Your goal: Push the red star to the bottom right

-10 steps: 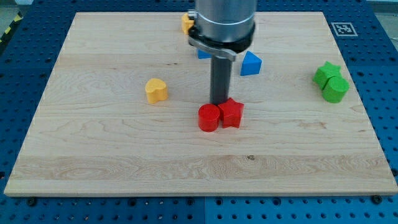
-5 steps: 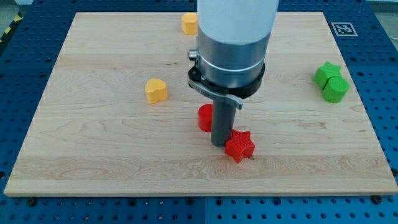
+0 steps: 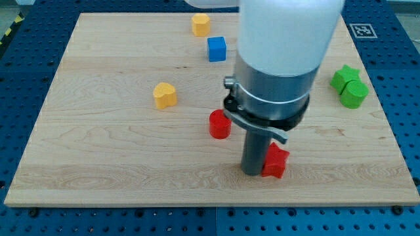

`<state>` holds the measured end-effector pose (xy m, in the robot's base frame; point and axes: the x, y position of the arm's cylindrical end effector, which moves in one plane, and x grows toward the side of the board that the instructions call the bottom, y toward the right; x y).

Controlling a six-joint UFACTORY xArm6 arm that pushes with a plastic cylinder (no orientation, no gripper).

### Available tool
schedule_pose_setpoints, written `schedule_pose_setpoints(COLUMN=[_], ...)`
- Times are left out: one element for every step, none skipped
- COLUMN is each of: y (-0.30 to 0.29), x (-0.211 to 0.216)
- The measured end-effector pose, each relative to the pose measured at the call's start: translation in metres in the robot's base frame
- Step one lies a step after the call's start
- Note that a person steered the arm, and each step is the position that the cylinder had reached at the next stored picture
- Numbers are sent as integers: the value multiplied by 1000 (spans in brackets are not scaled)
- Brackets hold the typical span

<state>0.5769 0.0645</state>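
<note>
The red star (image 3: 276,161) lies on the wooden board (image 3: 98,151) near the view's bottom, right of centre. My tip (image 3: 252,172) touches the star's left side. The rod and the large arm body above it hide part of the star and the board behind. A red cylinder (image 3: 219,124) stands to the upper left of my tip, apart from it.
A yellow heart (image 3: 165,95) lies left of centre. A yellow block (image 3: 201,24) and a blue cube (image 3: 216,48) are near the view's top. A green star (image 3: 344,77) and a green cylinder (image 3: 354,94) touch at the right edge.
My tip has moved down and to the right, pushing the red star away from the red cylinder toward the bottom right. The blue cube has come into sight.
</note>
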Motion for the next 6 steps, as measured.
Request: schedule_pose_setpoints(y=[27, 60, 102, 140, 138, 101], x=[0, -5, -14, -17, -17, -46])
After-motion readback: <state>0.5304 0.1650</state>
